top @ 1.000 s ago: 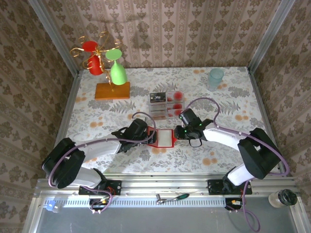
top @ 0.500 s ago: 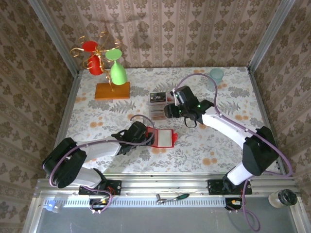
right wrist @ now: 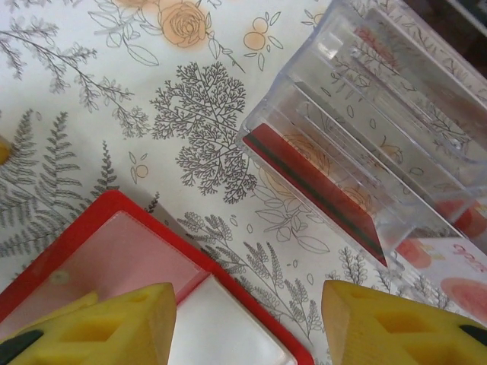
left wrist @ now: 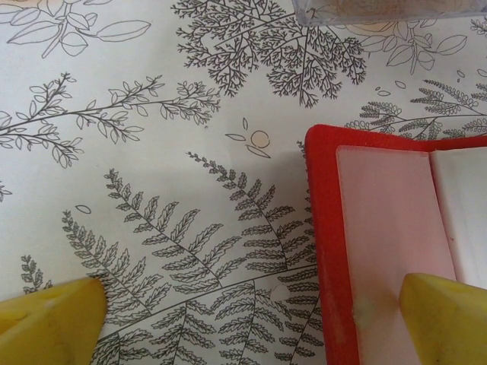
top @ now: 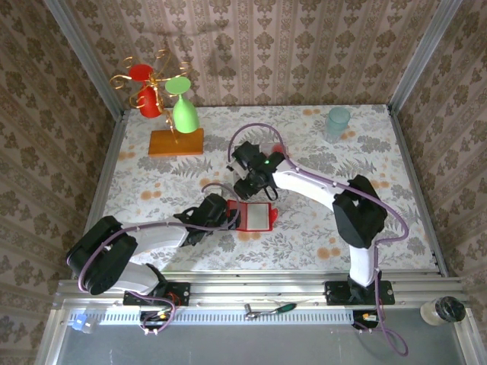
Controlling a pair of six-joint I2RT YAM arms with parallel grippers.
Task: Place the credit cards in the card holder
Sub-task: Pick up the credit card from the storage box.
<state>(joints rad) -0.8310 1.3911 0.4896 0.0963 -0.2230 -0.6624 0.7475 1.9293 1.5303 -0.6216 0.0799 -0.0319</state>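
Right end effector point(right wrist: 247, 313) swung left, near card holder point(top: 259, 217).

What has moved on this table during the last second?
The right arm swung from the right of the card holder up over the clear tray, then leftwards, ending at the tray's near left corner. The left arm and the card holder stayed put.

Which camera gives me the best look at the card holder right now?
Top external: it shows the card holder lying open and nearly whole, though small. The left wrist view shows its left red edge and pale pocket close up, cut off at the frame. The right wrist view catches one corner.
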